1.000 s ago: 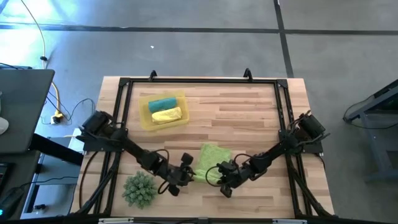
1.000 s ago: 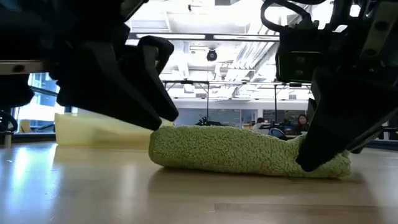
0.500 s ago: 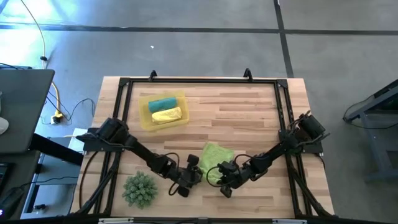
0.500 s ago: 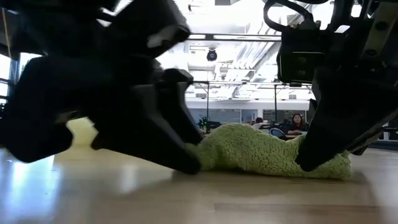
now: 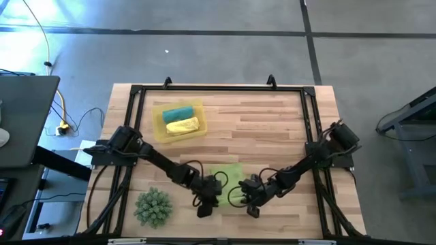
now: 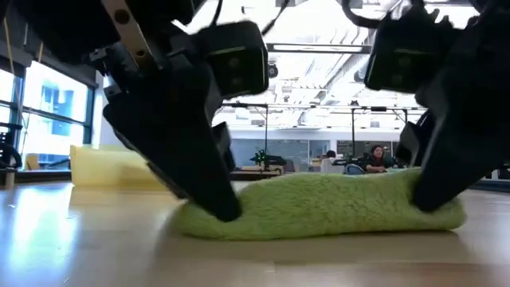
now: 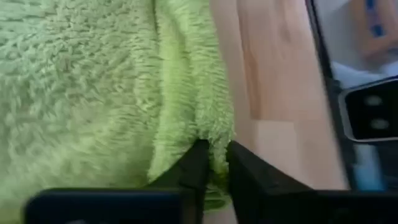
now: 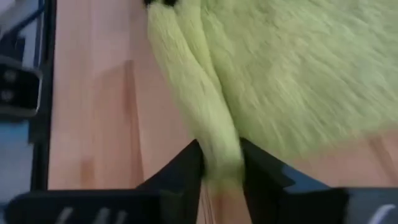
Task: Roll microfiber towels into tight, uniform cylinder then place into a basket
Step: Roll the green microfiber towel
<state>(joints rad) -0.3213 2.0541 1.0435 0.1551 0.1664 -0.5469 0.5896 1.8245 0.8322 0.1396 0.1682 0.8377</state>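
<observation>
The lime green towel (image 5: 226, 175) lies on the wooden table near its front edge, between my two grippers; it also shows in the low view (image 6: 319, 210). My left gripper (image 5: 208, 199) is shut on the towel's near left end. My right gripper (image 5: 249, 201) is opening at its near right end. The yellow basket (image 5: 158, 129) stands at the far left and holds a rolled teal towel (image 5: 178, 113) and a rolled yellow towel (image 5: 182, 126). My left gripper pinches the towel's folded near edge (image 7: 214, 138) at its left end between its two fingers (image 7: 198, 167). The fingers slant down from the table's left (image 6: 217, 199). The towel lies on the table. My right gripper is loosening its hold on the towel's rolled-over near edge (image 8: 222, 149) at its right end between its two fingers (image 8: 190, 165). The fingers slant down from the right (image 6: 434, 187). The fold runs slack between the two grippers, on the table.
A spiky green plant-like ball (image 5: 153, 207) sits at the near left, close to my left arm. A black frame (image 5: 218, 88) runs around the table top. Bare wood (image 5: 266, 122) lies between the towel and the far edge.
My left gripper has gone down and taken hold of the towel's near left end. The towel, bunched and slanted before, now lies spread wider between the two grippers, its near edge drawn a little toward the table's near edge.
</observation>
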